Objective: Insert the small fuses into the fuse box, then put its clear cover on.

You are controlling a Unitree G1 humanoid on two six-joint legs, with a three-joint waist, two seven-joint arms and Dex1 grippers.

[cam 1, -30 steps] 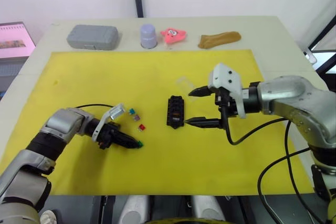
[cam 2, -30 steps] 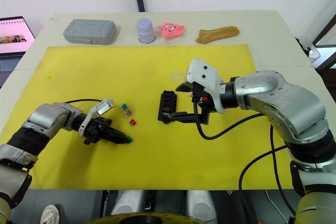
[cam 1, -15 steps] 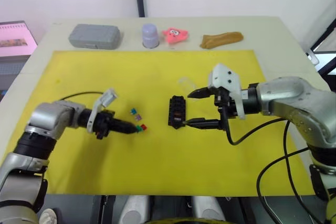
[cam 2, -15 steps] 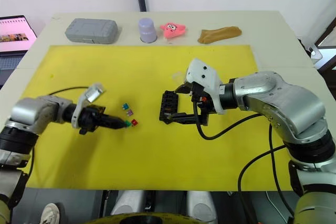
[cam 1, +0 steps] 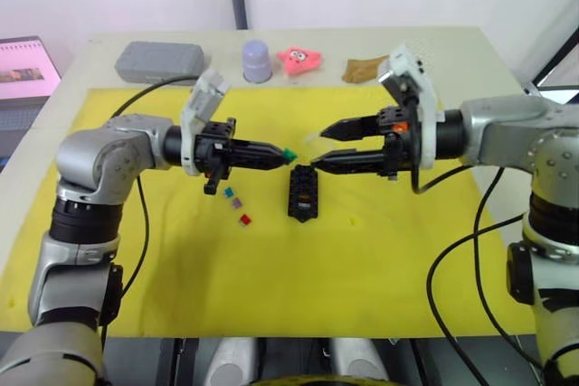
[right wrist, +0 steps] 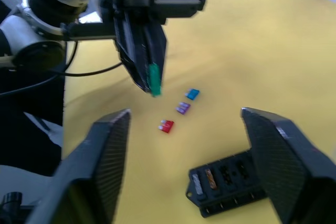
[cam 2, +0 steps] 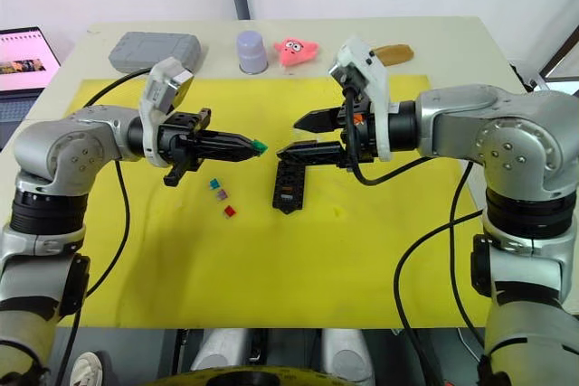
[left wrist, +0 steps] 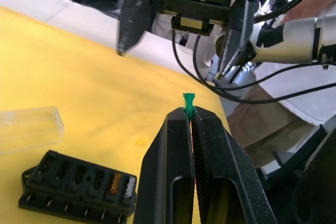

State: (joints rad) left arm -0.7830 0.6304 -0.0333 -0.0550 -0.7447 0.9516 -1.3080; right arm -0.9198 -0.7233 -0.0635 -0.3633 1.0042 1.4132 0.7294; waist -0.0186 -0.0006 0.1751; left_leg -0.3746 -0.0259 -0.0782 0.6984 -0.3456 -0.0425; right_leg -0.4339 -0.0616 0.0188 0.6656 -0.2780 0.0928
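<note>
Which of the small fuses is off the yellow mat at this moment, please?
The green fuse, pinched at the tips of the left gripper, held above the fuse box. The blue, purple and red fuses lie loose on the mat.

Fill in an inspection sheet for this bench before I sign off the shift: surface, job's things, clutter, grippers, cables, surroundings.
Surface: yellow mat on a pale table.
Job's things: black fuse box on the mat, two fuses already seated at one end in the wrist views; teal, purple and red fuses loose beside it; clear cover lying next to the box.
Clutter: grey case, lilac cup, pink toy, brown object along the far edge.
Grippers: left gripper shut on a green fuse, raised; right gripper open, facing it above the box.
Cables: black leads on both arms.
Surroundings: laptop screen at the left.
</note>
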